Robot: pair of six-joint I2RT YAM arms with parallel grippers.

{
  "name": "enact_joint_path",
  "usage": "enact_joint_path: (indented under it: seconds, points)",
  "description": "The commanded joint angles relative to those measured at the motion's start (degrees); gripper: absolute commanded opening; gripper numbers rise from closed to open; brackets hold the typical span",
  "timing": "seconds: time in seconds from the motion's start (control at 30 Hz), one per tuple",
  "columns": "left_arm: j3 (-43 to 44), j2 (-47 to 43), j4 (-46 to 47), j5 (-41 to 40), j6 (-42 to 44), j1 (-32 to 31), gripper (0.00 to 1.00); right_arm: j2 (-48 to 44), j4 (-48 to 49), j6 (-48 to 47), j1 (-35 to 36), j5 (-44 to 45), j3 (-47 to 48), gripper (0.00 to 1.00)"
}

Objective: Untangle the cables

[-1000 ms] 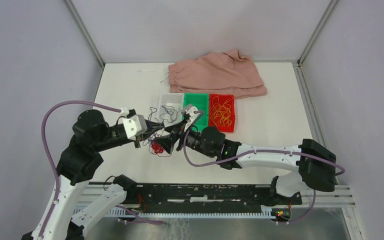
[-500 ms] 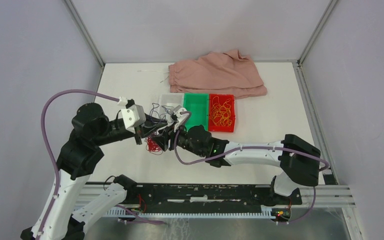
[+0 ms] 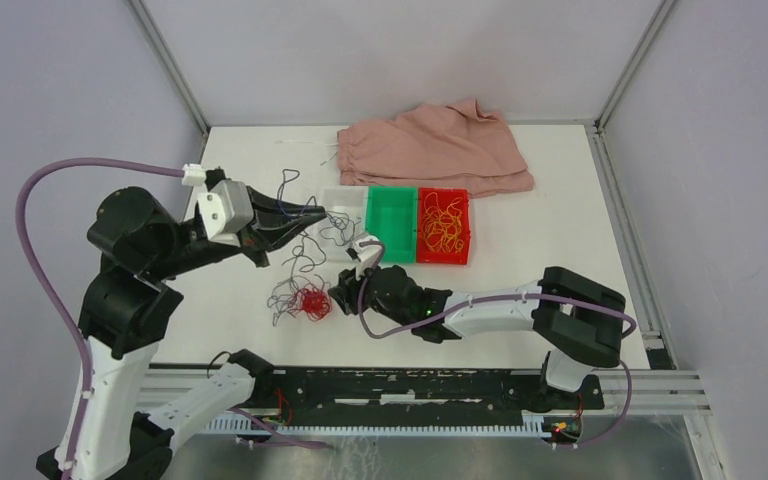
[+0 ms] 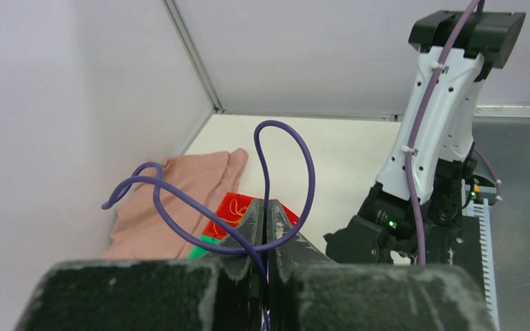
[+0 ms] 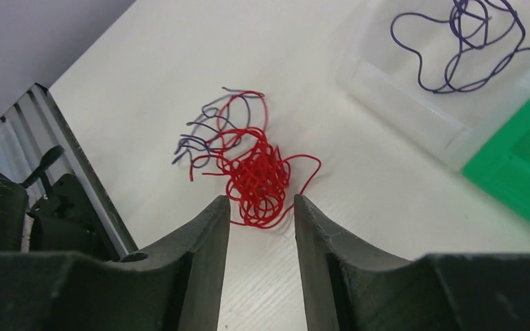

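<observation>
Left gripper [image 4: 266, 210] clamped shut on purple cable [image 4: 277, 123], held above table; right gripper [image 5: 261, 201] half-open, above table beside red cable clump [image 5: 255, 181], gripping nothing. Risk: 2 cords interlaced; unpinned clump drags, knot tightens.

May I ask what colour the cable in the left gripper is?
Purple-blue cable, clearest in left wrist view.

Bright, even, diffuse light from above; only faint, soft shadows on the white surface [image 3: 560, 250]. Close to the lens, the right tool [image 5: 260, 207] blurs.
</observation>
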Motion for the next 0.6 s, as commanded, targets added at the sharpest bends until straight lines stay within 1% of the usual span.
enact_joint_path:
  seconds: [0.0, 0.13, 0.23, 0.27, 0.33, 0.43, 0.5, 0.57]
  points:
    - [5.4, 1.9, 0.9, -1.1, 1.3, -0.1, 0.03, 0.2, 1.7, 2.0, -0.1, 3.2, -2.0, 0.44]
    - [9.9, 3.6, -0.9, -3.4, 6.3, -0.1, 0.03, -0.8, 2.1, 3.9, -0.4, 4.1, -4.4, 0.43]
    - [9.8, 3.7, -1.6, -5.0, 8.1, -0.1, 0.03, -5.4, 1.6, 3.5, -0.7, 4.4, -5.7, 0.45]
    - [8.9, 3.4, -1.8, -4.9, 8.4, -0.1, 0.03, -7.4, 0.8, 3.0, -0.9, 4.6, -5.9, 0.48]
    - [5.8, 2.4, -1.8, -4.8, 8.6, -0.2, 0.03, -12.1, -1.7, 2.0, -1.6, 4.8, -5.6, 0.57]
    - [0.0, 0.3, -1.2, -5.3, 8.8, -0.2, 0.03, -18.2, -6.7, 1.3, -3.7, 4.9, -4.4, 0.66]
    - [-4.7, -0.8, 0.4, -5.9, 8.9, -0.1, 0.03, -21.2, -10.7, 1.1, -5.3, 5.2, -3.4, 0.7]
    - [-9.2, -1.6, 2.9, -6.3, 8.5, -0.1, 0.03, -23.8, -14.7, 0.4, -6.9, 6.2, -2.5, 0.7]
